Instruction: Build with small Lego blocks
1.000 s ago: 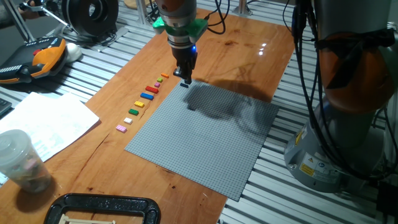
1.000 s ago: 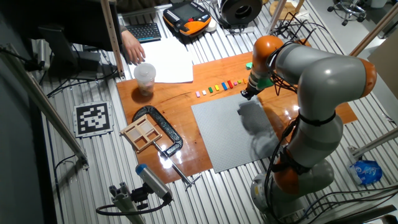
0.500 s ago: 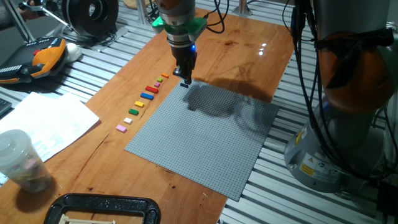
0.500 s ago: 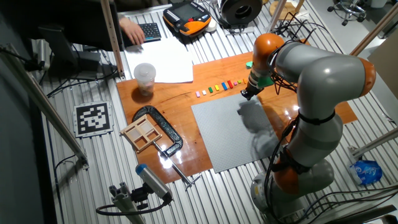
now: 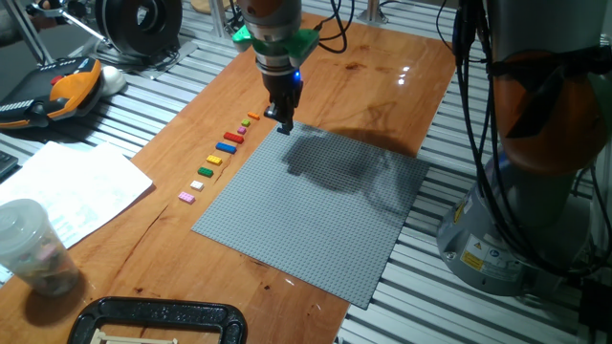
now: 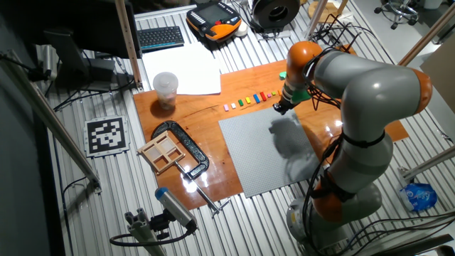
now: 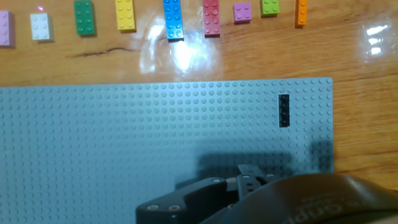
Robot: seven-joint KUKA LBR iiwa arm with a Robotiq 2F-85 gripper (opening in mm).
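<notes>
So you've got one dark brick point(image 7: 284, 110) sitting on the grey baseplate point(image 7: 124, 143) near its corner, and the gripper point(image 5: 284, 122) hanging right over that same corner in both fixed views. I honestly can't tell whether the jaws are open or closed: the hand view only shows the dark body at the bottom edge, and in the fixed views the tips are too small to read. Nothing visible between them as far as I can see.

The rest of the bricks are lined up in a row on the wooden surface point(image 5: 373, 67) just beside the plate edge: pink point(image 7: 4, 28), white point(image 7: 41, 26), green point(image 7: 84, 17), yellow point(image 7: 125, 14), blue point(image 7: 172, 18), red point(image 7: 211, 17), a small purple one point(image 7: 242, 12), a lime one point(image 7: 270, 6) and orange point(image 7: 301, 12).

My guess is the next step is fetching one of those. If so, lift straight up off the plate first so you don't nudge the dark brick loose. Then centre over a single brick and close across its short sides, since the neighbours sit near each other and wide jaws could clip the next one. The lime and orange are nearest the placed piece, so I'd start there. Watch the glare on the wood around the blue one too.
</notes>
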